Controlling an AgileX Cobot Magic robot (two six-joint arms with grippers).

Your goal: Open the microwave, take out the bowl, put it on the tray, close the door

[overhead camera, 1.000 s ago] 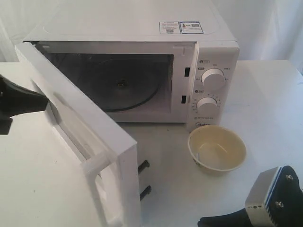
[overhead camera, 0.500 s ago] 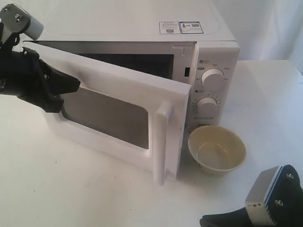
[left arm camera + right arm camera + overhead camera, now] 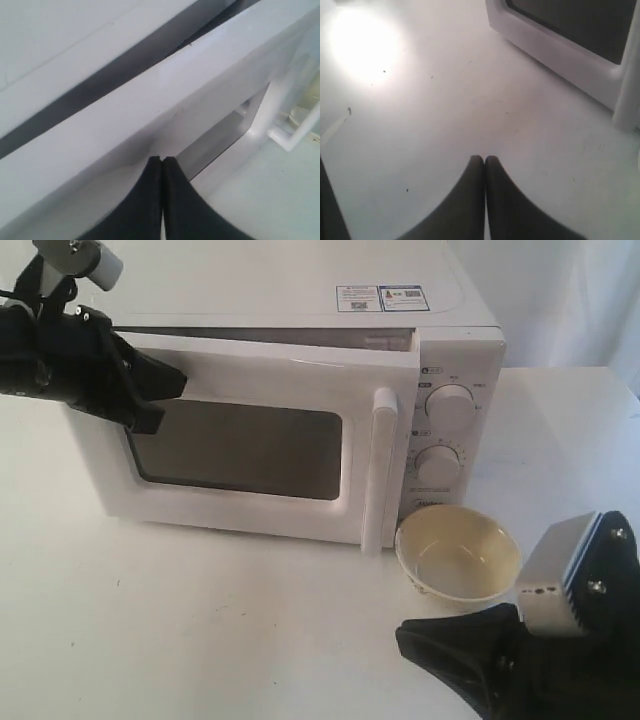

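The white microwave (image 3: pixel 300 300) stands at the back of the table. Its door (image 3: pixel 250 510) is nearly closed, with a thin gap left along the top edge, and the vertical bar handle (image 3: pixel 381 470) faces front. My left gripper (image 3: pixel 172 385) is shut and its tips press against the door's upper left face (image 3: pixel 162 158). The cream bowl (image 3: pixel 459 555) sits on the table in front of the dial panel (image 3: pixel 447 435). My right gripper (image 3: pixel 410 635) is shut and empty, well above the table (image 3: pixel 484 158) just in front of the bowl. No tray is in view.
White curtains hang behind the microwave. Bare white tabletop (image 3: pixel 150 620) stretches across the front left. The right arm's silver wrist block (image 3: pixel 560 580) stands close beside the bowl.
The door has swung from wide open to almost closed, pushed by my left gripper moving right. My right gripper has come up and forward, nearer the bowl.
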